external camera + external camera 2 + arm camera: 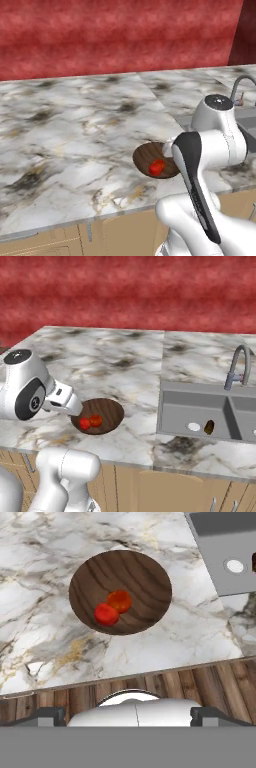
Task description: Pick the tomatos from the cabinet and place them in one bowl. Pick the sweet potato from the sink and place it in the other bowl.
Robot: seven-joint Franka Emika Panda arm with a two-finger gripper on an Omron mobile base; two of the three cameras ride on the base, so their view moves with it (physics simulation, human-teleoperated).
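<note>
Two tomatoes (112, 608) are lying together in the wooden bowl (145, 572) on the counter (75, 130), the gripper (128, 717) is being held above it with fingers spread and empty; the sweet potato (209, 427), resting in the sink (175, 406), is judged to be fetched next.

The arm (215, 150) has glossy white rounded shells, with a dark grey band along one link and round dark grey caps on its joints.
</note>
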